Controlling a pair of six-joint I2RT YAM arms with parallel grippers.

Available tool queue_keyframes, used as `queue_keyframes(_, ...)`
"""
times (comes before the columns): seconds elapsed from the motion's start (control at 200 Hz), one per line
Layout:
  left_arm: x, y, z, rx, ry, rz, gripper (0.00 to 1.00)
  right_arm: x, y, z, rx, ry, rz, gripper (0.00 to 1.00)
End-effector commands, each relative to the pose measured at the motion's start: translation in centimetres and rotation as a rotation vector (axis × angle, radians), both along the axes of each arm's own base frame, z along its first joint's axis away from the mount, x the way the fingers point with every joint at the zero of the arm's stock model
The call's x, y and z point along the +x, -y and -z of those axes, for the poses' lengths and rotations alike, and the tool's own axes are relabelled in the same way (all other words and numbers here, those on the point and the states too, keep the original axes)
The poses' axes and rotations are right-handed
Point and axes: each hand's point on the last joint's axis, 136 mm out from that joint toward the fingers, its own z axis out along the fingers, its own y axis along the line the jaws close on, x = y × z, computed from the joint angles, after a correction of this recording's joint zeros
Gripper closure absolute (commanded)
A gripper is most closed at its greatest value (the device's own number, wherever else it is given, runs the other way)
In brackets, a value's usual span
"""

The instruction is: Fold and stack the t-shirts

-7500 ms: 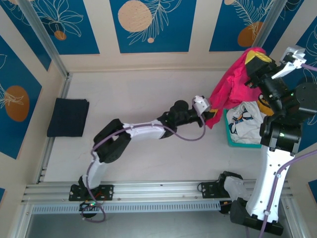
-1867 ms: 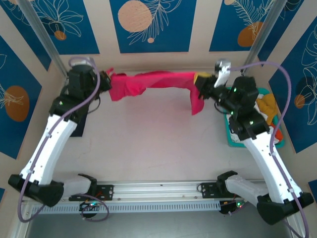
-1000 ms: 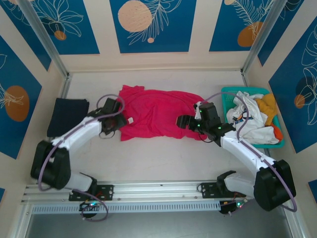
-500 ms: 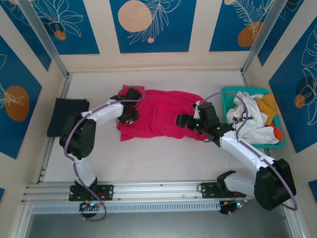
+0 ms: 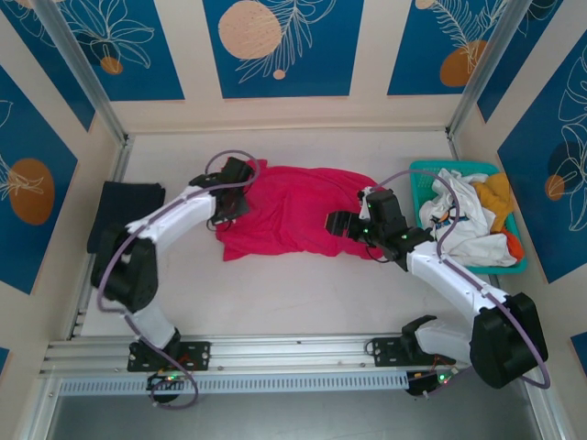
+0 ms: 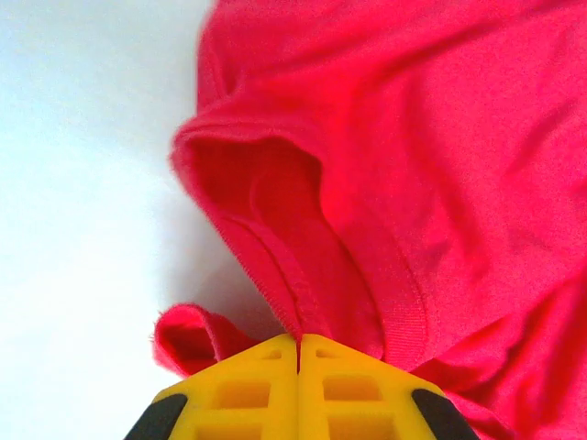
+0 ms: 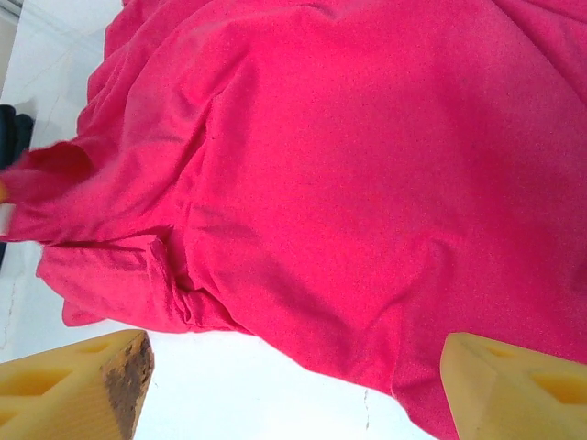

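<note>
Magenta-pink soft cloth t-shirt (image 5: 293, 213) lies spread but rumpled on the pale desk (image 5: 303, 293), just beside the teal plastic mesh basket (image 5: 424, 172). Left claw (image 6: 298, 341) is at the shirt edge farthest from the basket, fully closed, pinching a hemmed fold. Right claw (image 7: 293, 353) hovers over the shirt's basket-side edge, jaws wide apart, holding nothing. Folded dark navy t-shirt (image 5: 124, 215) lies well apart from the basket, past the pink one. White t-shirt (image 5: 463, 225) and yellow-orange t-shirt (image 5: 498, 192) are heaped inside the basket. Cloth looks light, limp and quick to crease. It is probably best taken at hems or sleeve edges.
</note>
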Motion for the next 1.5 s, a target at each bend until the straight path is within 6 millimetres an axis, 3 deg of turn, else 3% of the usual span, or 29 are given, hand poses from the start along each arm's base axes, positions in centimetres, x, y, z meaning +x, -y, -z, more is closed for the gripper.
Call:
queue_keyframes(0.0, -3.0, -2.6, -2.6, 0.018, 0.033, -0.055, 1.0, 1.5, -0.5, -1.0, -0.01, 0.036, -0.005, 0.18)
queue_keyframes(0.17, -6.4, -5.4, -2.9, -0.009, 0.067, -0.144, 1.0, 2.8, -2.6, -0.9, -0.003, 0.034, -0.054, 0.18)
queue_keyframes(0.345, -6.4, -6.1, -3.4, -0.024, 0.098, -0.158, 1.0, 4.0, -5.3, -0.3, -0.017, 0.028, -0.124, 0.18)
queue_keyframes(0.5, -3.2, -5.9, -3.6, -0.013, 0.128, -0.138, 1.0, 5.5, -7.0, 1.3, -0.006, -0.012, -0.136, 0.18)
queue_keyframes(0.745, 5.1, -5.5, -2.8, -0.039, 0.078, -0.108, 1.0, 5.6, -10.5, 1.9, 0.004, -0.013, -0.23, 0.17)
queue_keyframes(0.78, 5.7, -5.4, -3.1, -0.038, 0.068, -0.1, 0.87, 5.4, -11.3, 1.9, 0.005, -0.005, -0.256, 0.17)
queue_keyframes(0.87, 6.0, -5.3, -4.2, -0.044, 0.089, -0.096, 0.32, 4.5, -13.5, 2.2, -0.003, 0.013, -0.333, 0.17)
queue_keyframes(0.92, 5.3, -5.6, -4.6, -0.048, 0.105, -0.099, 0.08, 3.9, -15.0, 2.4, -0.011, 0.021, -0.375, 0.17)
queue_keyframes(0.955, 4.4, -6.0, -4.8, -0.041, 0.11, -0.111, 0.0, 3.6, -16.0, 2.7, -0.016, 0.026, -0.402, 0.17)
queue_keyframes(1.115, -1.1, -9.3, -4.7, -0.035, 0.105, -0.208, 0.0, 1.4, -21.1, 3.9, -0.011, 0.017, -0.536, 0.31)
queue_keyframes(1.225, -5.2, -11.1, -3.3, -0.061, 0.076, -0.261, 0.0, 0.3, -23.4, 5.6, -0.029, -0.02, -0.587, 0.44)
queue_keyframes(1.385, -9.6, -12.9, -1.7, -0.066, 0.035, -0.305, 0.0, -1.6, -25.2, 7.9, -0.051, -0.073, -0.658, 0.54)
queue_keyframes(1.495, -11.1, -13.6, -1.3, -0.061, 0.033, -0.318, 0.0, -2.8, -25.6, 8.7, -0.078, -0.092, -0.696, 0.7)
